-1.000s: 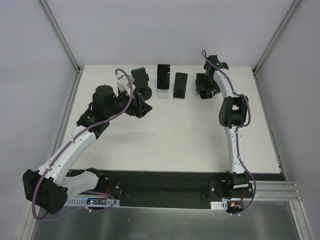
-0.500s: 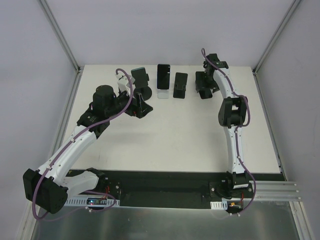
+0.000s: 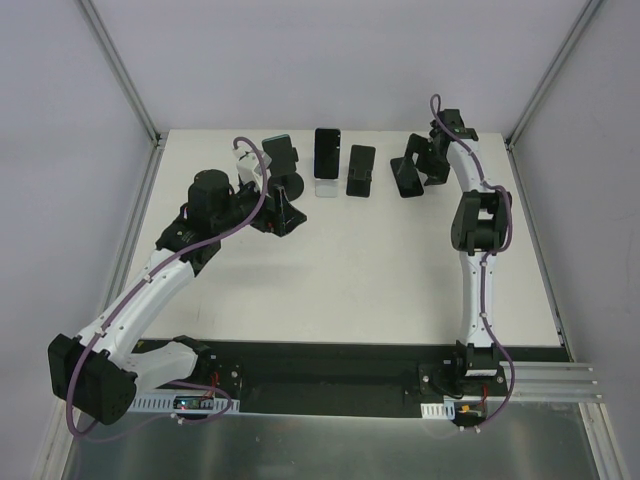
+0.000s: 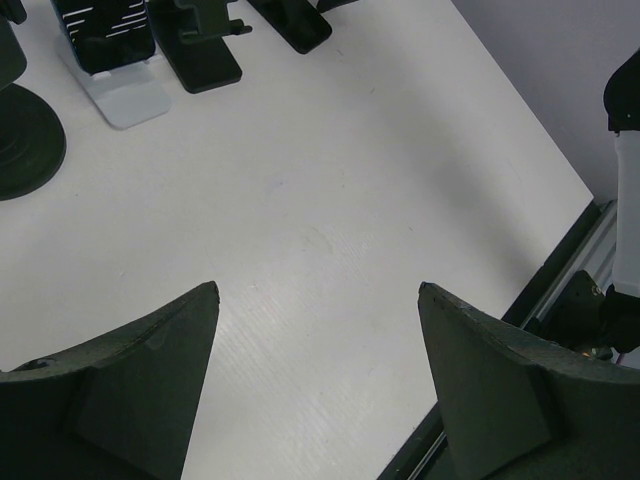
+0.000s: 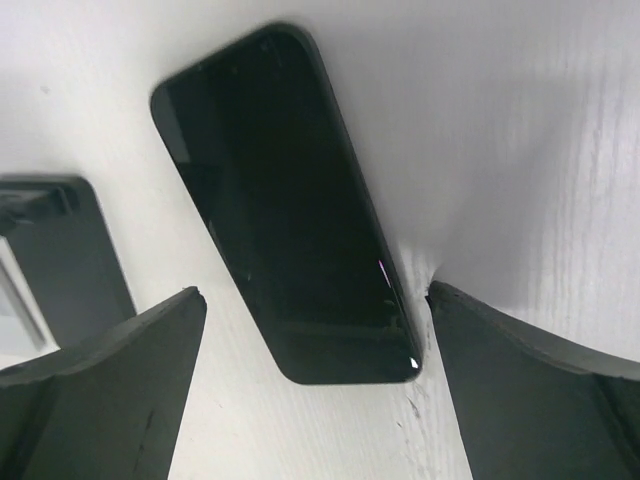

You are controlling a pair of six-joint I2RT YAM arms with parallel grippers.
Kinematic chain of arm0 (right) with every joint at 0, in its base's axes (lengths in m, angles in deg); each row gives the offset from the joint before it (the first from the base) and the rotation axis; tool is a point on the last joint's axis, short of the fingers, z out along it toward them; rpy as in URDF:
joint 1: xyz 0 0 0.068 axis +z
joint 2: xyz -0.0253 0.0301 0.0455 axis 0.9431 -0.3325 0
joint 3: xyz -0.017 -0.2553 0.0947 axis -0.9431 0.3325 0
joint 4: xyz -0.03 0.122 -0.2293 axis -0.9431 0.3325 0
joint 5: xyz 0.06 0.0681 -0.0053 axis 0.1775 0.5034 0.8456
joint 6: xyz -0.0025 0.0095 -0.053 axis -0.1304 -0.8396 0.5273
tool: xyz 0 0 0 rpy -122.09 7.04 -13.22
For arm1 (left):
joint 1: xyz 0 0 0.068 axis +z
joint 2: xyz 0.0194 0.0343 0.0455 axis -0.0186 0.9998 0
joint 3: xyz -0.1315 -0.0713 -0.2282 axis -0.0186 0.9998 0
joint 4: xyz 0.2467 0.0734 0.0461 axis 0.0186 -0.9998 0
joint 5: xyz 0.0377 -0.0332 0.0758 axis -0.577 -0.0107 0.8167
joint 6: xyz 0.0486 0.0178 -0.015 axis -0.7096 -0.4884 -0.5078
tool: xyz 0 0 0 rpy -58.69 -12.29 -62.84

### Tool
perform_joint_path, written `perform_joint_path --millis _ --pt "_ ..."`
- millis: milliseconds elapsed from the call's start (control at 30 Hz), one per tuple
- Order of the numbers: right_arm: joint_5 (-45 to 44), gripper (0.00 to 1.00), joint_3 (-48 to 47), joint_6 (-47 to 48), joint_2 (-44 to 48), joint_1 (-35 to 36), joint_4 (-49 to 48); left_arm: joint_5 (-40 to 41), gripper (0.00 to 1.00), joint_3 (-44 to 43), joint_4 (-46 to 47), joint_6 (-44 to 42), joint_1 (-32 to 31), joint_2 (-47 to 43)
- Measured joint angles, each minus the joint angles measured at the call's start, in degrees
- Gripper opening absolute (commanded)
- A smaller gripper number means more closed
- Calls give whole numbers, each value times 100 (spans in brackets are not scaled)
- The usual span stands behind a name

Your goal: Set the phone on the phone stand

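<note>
The phone (image 5: 285,205) is a black slab lying flat on the white table (image 3: 380,260) at the back right, also seen from above (image 3: 405,178). My right gripper (image 5: 315,300) is open, and the phone's near end lies between its fingertips without being gripped; from above the right gripper (image 3: 424,168) sits just right of the phone. An empty black phone stand (image 3: 360,170) stands to the phone's left; its edge shows in the right wrist view (image 5: 60,255). My left gripper (image 4: 318,290) is open over bare table, at the back left from above (image 3: 283,217).
A phone leans on a white stand (image 3: 325,188) and another sits on a round-based black stand (image 3: 288,185), both left of the empty one. The left wrist view shows the round base (image 4: 25,140), the white stand (image 4: 125,95), and the table's edge rail (image 4: 560,300).
The right wrist has turned a little, its fingertips still at the phone, which now shows more from above. The left arm has not moved.
</note>
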Motion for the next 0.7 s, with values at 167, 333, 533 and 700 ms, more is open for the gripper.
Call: perform_joint_path --millis 167,333,533,700 --pt "457 98 330 -640 68 -79 -791 0 79 0 0 0 0 22" --pt "979 89 501 -1311 50 -125 -1443 -2 79 0 2 2 0 74" --pt "1119 65 789 -1705 52 -151 -1974 -2 79 0 2 2 0 111" --pt "1095 56 896 -1628 79 -133 -1971 -13 79 0 2 7 0 116"
